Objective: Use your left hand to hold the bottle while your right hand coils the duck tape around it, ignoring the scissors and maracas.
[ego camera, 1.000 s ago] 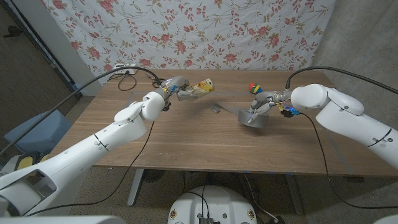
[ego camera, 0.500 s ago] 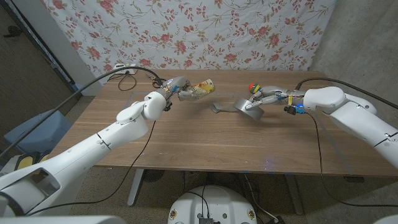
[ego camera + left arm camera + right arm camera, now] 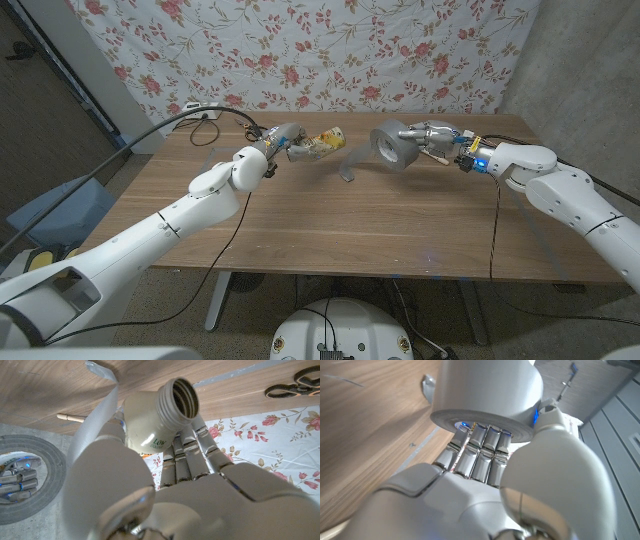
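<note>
My left hand (image 3: 283, 141) grips a pale yellow-labelled bottle (image 3: 322, 142) by its base and holds it off the table, lying sideways with the neck toward the right. The left wrist view shows its open mouth (image 3: 177, 399). My right hand (image 3: 438, 140) holds the grey duck tape roll (image 3: 392, 145) in the air, to the right of the bottle and higher than it. A loose grey tape strip (image 3: 347, 171) sags from the roll toward the table. The right wrist view has the roll (image 3: 489, 395) above my fingers (image 3: 477, 455).
Black-handled scissors (image 3: 294, 384) lie on the wooden table (image 3: 330, 225) behind the bottle. A wooden stick (image 3: 70, 417), likely a maraca handle, lies nearby. A white power strip (image 3: 200, 110) sits at the back left edge. A floral cloth hangs behind.
My right hand has lifted the tape roll off the table, up and slightly left to above bottle height. The left hand and bottle have stayed put.
</note>
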